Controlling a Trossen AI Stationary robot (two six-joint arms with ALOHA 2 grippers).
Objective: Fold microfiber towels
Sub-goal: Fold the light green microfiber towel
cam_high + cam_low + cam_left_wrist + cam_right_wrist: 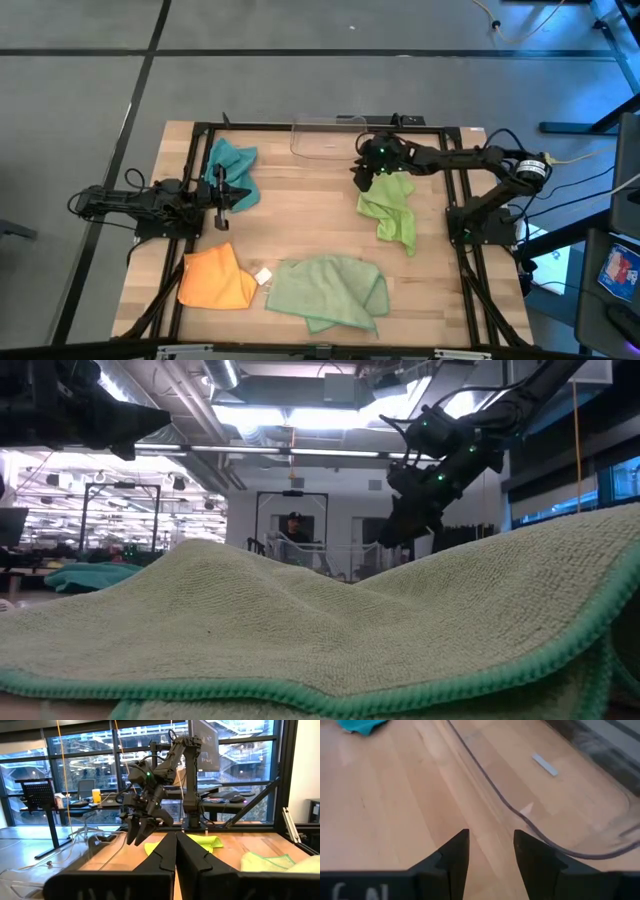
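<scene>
Above the lime green towel (391, 209), beside the clear plastic bin (325, 137), the right gripper (364, 177) hovers with fingers parted, holding nothing. Across the wooden table (300, 215), the left gripper (236, 195) rests clenched by the teal towel (232, 165). Orange towel (215, 279) and sage towel (329, 290) lie along the near edge.
</scene>
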